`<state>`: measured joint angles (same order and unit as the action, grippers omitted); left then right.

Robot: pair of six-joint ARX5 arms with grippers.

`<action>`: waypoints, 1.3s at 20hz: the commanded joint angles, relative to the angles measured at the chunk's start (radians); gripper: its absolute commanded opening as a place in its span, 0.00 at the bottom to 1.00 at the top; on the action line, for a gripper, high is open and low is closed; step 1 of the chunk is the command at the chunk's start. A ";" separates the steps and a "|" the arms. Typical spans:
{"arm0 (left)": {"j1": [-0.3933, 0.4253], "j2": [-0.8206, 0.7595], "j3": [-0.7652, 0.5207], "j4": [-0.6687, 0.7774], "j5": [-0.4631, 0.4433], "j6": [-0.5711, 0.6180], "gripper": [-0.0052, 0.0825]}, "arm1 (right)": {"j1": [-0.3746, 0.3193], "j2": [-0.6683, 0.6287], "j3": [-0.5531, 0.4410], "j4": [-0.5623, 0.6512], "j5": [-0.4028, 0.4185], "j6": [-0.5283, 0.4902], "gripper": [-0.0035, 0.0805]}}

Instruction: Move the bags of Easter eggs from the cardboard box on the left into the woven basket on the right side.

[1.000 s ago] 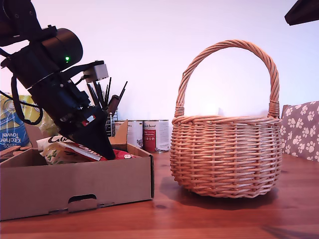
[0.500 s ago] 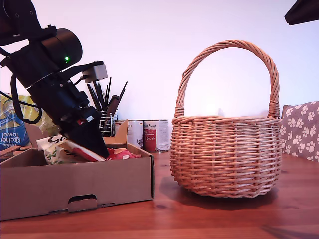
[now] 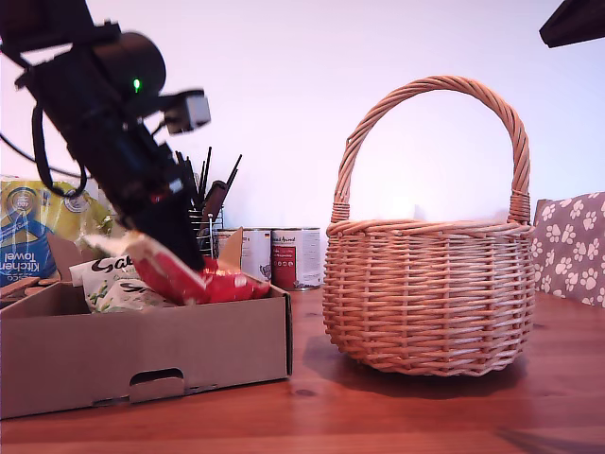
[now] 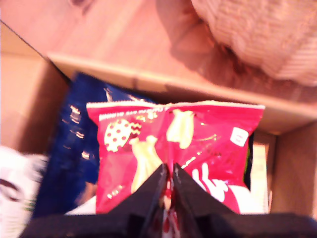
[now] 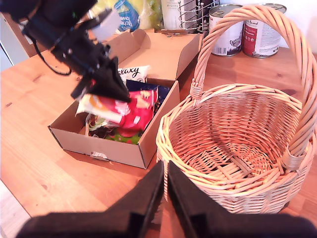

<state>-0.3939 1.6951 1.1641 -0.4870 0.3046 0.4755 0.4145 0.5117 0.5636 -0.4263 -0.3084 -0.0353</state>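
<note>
My first gripper is pinched tight on the edge of the red bag. In the exterior view the red bag hangs from it, tilted, just above the cardboard box on that view's left. The bag's low end looks level with the box's top edge; I cannot tell if it touches.

The bag looks light and soft. It droops and bends where I am not holding it, and the shiny skin looks slippery. The flat sealed edge seems the best place to hold, because the eggs inside could crack if I pinched the fat middle.

Under the red bag lies a dark blue bag. A white Galaxy bag lies at the far side of the box.

My second gripper has its fingers together and holds nothing. It hangs above the desk, near the woven basket.

The basket stands on the exterior view's right, close beside the box but not touching. I see no bags inside it yet. Its tall handle arches over the top, so I think the bag must go in past it.

Far behind are two tins, a black wire holder and a kitchen towel pack.
</note>
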 commanded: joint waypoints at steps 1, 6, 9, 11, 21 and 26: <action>0.001 -0.049 0.000 -0.016 0.002 0.003 0.03 | 0.004 -0.004 0.006 0.011 -0.006 -0.007 0.03; 0.000 -0.114 0.000 -0.051 0.033 0.000 0.03 | 0.004 -0.004 0.006 0.011 -0.006 -0.007 0.03; -0.016 -0.183 0.000 -0.035 0.138 -0.032 0.03 | 0.004 -0.004 0.006 0.011 -0.006 -0.007 0.03; -0.042 -0.213 0.000 -0.004 0.209 -0.061 0.03 | 0.004 -0.004 0.006 0.011 -0.006 -0.007 0.03; -0.291 -0.108 0.000 0.466 0.287 -0.312 0.03 | 0.004 -0.004 0.006 0.011 -0.002 -0.007 0.03; -0.324 0.035 0.002 0.719 0.205 -0.432 0.03 | 0.004 -0.004 0.006 0.023 0.006 -0.007 0.03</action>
<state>-0.7132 1.7226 1.1648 0.1928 0.5201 0.0593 0.4145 0.5117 0.5636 -0.4137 -0.3042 -0.0353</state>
